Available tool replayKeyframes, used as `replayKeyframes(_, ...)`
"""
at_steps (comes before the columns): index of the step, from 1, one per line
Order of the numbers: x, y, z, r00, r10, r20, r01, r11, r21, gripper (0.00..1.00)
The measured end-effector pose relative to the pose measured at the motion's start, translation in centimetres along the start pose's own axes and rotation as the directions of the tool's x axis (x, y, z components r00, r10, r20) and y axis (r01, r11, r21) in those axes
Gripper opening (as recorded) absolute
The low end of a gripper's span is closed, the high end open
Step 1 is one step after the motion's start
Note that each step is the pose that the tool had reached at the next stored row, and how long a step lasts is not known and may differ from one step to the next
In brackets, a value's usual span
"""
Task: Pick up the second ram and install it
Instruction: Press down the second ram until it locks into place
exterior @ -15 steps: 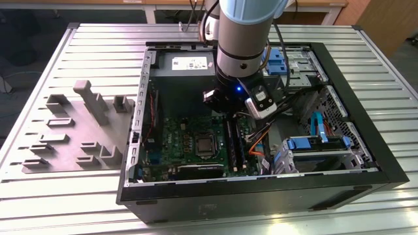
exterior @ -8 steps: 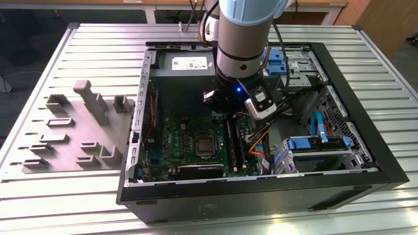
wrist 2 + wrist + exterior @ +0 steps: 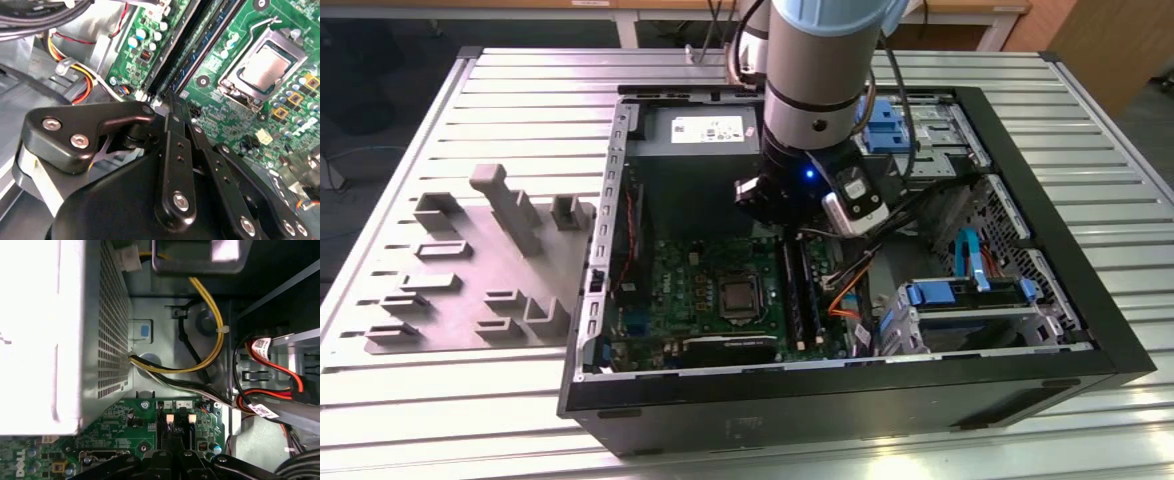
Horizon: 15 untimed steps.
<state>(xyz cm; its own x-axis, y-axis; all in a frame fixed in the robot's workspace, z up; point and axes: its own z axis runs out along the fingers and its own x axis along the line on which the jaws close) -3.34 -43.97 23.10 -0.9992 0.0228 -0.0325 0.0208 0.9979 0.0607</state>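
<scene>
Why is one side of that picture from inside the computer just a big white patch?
In the first wrist view, light glares off the power-supply box, bleaching its side white. In the second wrist view, the near gripper looks dark and soft against the bright motherboard.

holder blocks [image 3: 467,265] lie at the computer case's [image 3: 1107,330] exterior view's left.

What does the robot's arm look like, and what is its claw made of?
The arm is a thick round tube, silvery grey with a pale blue band near the top and black cables running along it. Lower down its wrist is black, with a tiny blue light. The gripper is glossy black, built from jointed links held by shiny silver screws.
</scene>
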Motion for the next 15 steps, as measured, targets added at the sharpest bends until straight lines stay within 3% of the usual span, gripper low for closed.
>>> replayKeyframes(7,-0.01,-0.22,-0.15,1.0,0.0,-0.0002,0.0,1.0,0.0024,0.11)
replayKeyframes(15,-0.08,-3.15,-0.31,1.0,0.0,-0.0001,0.0,1.0,0.0024,0.11)
